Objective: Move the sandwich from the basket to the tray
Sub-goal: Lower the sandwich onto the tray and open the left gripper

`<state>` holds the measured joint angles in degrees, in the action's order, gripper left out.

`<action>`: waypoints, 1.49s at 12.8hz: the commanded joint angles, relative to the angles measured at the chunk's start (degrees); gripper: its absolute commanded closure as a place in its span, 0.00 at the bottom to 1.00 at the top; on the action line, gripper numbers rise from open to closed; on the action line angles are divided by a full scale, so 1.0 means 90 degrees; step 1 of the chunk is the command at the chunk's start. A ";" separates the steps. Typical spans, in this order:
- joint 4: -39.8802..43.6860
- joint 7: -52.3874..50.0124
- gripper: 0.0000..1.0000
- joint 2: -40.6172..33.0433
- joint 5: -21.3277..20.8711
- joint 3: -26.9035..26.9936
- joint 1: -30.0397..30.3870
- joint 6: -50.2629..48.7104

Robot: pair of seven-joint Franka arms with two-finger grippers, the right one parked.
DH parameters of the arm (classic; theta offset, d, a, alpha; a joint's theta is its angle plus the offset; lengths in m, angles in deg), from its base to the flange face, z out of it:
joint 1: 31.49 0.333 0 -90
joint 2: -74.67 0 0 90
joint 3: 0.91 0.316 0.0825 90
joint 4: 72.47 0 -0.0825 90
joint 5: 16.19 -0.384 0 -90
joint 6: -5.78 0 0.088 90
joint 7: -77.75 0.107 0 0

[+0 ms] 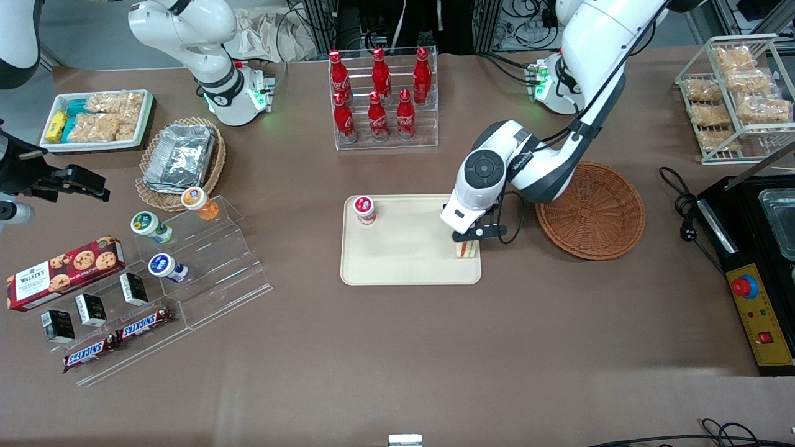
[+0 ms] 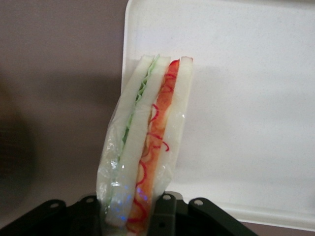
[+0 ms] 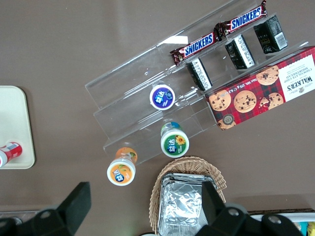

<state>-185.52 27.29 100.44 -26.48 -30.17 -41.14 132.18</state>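
Front view shows the left arm's gripper (image 1: pixel 467 243) low over the cream tray (image 1: pixel 397 267), at the edge of it nearest the reddish-brown wicker basket (image 1: pixel 591 210), which now holds nothing. The sandwich (image 1: pixel 466 249) stands on edge under the gripper, on or just above the tray; from this angle I cannot say for certain that its lower edge touches. A small red-capped yogurt cup (image 1: pixel 364 209) sits on the tray too, well apart from the sandwich, toward the parked arm's end.

From the left wrist camera the wrapped sandwich (image 2: pixel 147 147) is clamped between the black fingers (image 2: pixel 167 216), white bread with green and red-orange filling, hanging over the tray (image 2: pixel 246 98) close to its rim.

So the step in hand is the set-down. The next move calls for a short descent until the wedge bears on the tray, then opening the fingers and lifting straight up. Standing on a narrow edge so near the rim, it may tip once released.
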 commanded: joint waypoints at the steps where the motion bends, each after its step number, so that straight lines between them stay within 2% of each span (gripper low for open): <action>1: 0.0178 -0.0261 0.64 0.0271 -0.0282 -0.0001 -0.0061 0.0057; 3: 0.0178 -0.0291 0.64 0.0320 -0.0350 0.0009 -0.0061 0.0126; 4: 0.0178 -0.0291 0.59 0.0330 -0.0351 0.0009 -0.0061 0.0136; 6: 0.0169 -0.0291 0.34 0.0369 -0.0361 0.0019 -0.0061 0.0136; 7: 0.0178 -0.0291 0.33 0.0369 -0.0361 0.0019 -0.0061 0.0136; 9: 0.0178 -0.0291 0.00 0.0360 -0.0361 0.0029 -0.0061 0.0136; 15: 0.0198 -0.0642 0.00 -0.0235 -0.0361 0.0029 -0.0042 -0.0117; 19: 0.0871 -0.0322 0.00 -0.0840 -0.0263 0.0029 0.0036 -0.1493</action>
<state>-179.57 23.17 96.35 -28.80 -30.09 -40.93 123.62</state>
